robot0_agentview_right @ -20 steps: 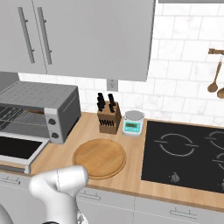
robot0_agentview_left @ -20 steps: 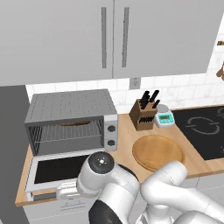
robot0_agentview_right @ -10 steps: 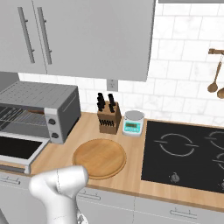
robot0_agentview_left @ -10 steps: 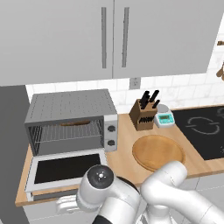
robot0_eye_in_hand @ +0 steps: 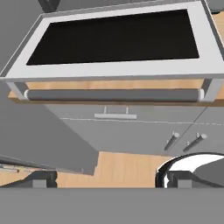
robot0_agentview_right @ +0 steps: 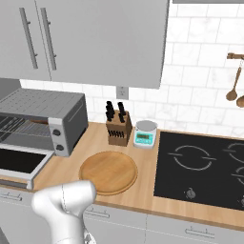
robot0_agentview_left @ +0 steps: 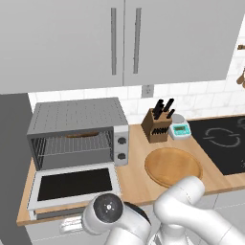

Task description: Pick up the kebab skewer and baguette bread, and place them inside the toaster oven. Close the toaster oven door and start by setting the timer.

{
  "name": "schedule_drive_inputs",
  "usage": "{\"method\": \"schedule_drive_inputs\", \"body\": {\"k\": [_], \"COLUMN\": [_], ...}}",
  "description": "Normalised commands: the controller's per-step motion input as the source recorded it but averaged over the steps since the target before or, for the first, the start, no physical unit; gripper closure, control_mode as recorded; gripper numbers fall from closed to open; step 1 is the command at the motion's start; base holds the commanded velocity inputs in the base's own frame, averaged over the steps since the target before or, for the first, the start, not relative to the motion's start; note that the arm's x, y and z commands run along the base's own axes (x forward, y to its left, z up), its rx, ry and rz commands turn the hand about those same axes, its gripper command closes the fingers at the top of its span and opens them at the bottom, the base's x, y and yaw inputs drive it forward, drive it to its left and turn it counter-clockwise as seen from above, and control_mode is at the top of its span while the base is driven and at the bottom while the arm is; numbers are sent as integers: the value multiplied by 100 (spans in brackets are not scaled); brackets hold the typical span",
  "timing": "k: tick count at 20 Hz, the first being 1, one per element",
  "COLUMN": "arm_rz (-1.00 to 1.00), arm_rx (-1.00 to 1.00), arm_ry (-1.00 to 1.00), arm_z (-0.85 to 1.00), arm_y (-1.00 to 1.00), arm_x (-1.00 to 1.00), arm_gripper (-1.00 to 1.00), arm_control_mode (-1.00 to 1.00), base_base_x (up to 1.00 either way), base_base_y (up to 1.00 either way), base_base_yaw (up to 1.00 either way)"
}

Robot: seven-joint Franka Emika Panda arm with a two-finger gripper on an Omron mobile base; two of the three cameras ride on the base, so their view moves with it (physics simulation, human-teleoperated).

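Silver toaster oven door (robot0_eye_in_hand: 118,70) dropped flat, bar handle (robot0_eye_in_hand: 113,94) in hand view, jaws wide, empty.

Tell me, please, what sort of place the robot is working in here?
A rendered home kitchen, it seems: a wooden counter with a toaster oven, a knife block, a black cooktop, and grey wall cabinets above white tile.

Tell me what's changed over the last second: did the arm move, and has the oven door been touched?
In the left base view the arm's wrist has dropped lower and further out from the counter, below the open toaster oven door. The end effector stays wide open, holding nothing, short of the door's bar handle. Unchanged: the door is still down, the toaster oven with food on its rack, and the round board.
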Motion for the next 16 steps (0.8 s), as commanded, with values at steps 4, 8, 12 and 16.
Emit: {"method": "schedule_drive_inputs", "body": {"k": [4,8,12,16], "arm_rz": [0,0,0,0], "arm_rx": [0,0,0,0], "arm_ry": [-19,-7,-6,-9], "arm_z": [0,-10,-17,-32], "arm_y": [4,0,0,1], "arm_x": [22,39,41,25], "arm_gripper": [-100,-100,-100,-100], "arm_control_mode": [-100,-100,-100,-100], "base_base_x": [0,0,0,0], "base_base_y": [0,0,0,0], "base_base_yaw": [0,0,0,0]}}
